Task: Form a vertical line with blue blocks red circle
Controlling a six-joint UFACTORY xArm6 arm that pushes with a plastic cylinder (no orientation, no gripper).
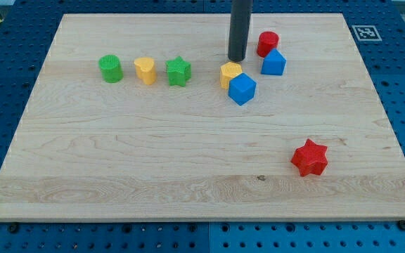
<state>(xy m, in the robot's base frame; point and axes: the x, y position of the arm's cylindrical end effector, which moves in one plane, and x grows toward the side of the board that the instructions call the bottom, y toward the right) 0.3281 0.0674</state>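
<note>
The red circle (267, 43) sits near the view's top, right of centre. A blue block (273, 62) touches it just below. A second blue block (242, 88), a cube, lies lower and to the left, touching a yellow block (230, 72). My tip (237, 59) is just above the yellow block, left of the red circle and the upper blue block, apart from them.
A green cylinder (110, 68), a yellow heart-like block (145, 70) and a green star (178, 71) stand in a row at the view's upper left. A red star (309, 157) lies at the lower right. The wooden board (118, 161) lies on a blue perforated table.
</note>
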